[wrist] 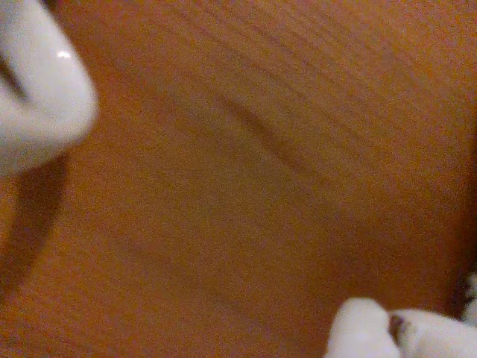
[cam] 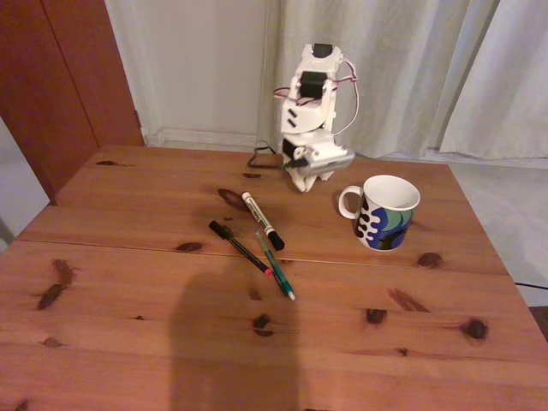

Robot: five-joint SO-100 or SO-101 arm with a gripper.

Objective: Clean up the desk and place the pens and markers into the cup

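On the reddish-brown desk (cam: 120, 291) three slim sticks lie close together near the middle. They are a white marker with a black cap (cam: 262, 220), a black pen with a red tip (cam: 239, 247) and a teal-green pen (cam: 274, 264). The cup (cam: 387, 212), a white mug patterned in blue, green and black, stands upright to their right with its handle pointing left. The white arm is folded at the back of the desk, and its gripper (cam: 306, 178) rests low over the wood, behind the marker and left of the cup. In the wrist view the fingertips (wrist: 365, 332) meet at the bottom right, shut on nothing.
A cable (cam: 257, 158) loops out to the left of the gripper. Curtains and a wall stand behind the desk. A dark shadow falls on the front of the desk. In the wrist view a glossy white rounded shape (wrist: 37, 89) sits blurred at the top left.
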